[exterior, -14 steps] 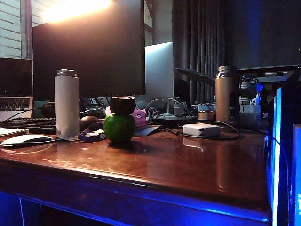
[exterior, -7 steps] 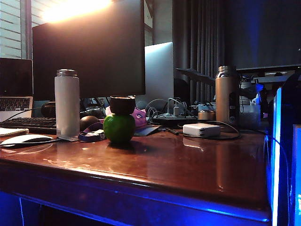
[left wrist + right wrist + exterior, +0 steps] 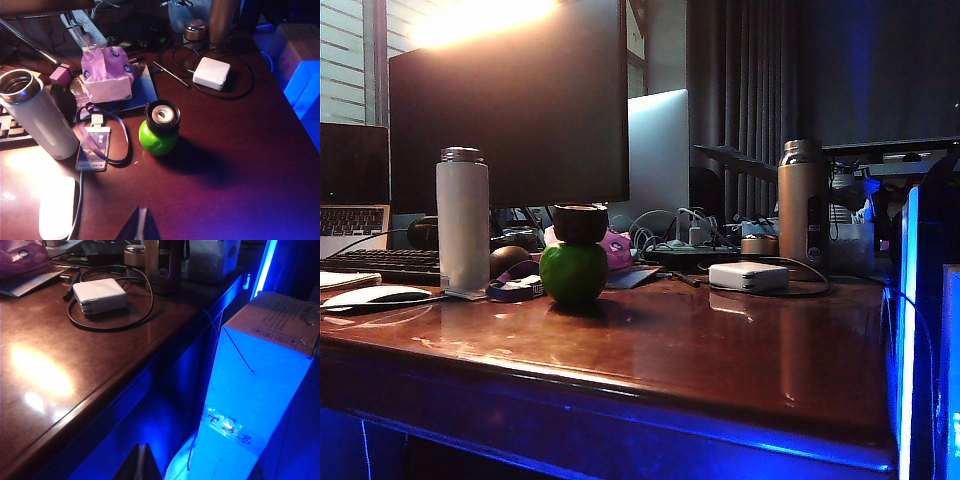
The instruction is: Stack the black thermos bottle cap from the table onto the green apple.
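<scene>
With both claws drawn back, left gripper (image 3: 140, 225) hangs above table (image 3: 720, 350), tips together, holding nothing; right gripper (image 3: 139, 462) sits off the table edge, also closed, empty. Black thermos bottle cap (image 3: 162, 115) rests on green apple (image 3: 157, 140), pale face up: stack appears done. Count: 1 cap, 1 apple, 2 bottles.
</scene>
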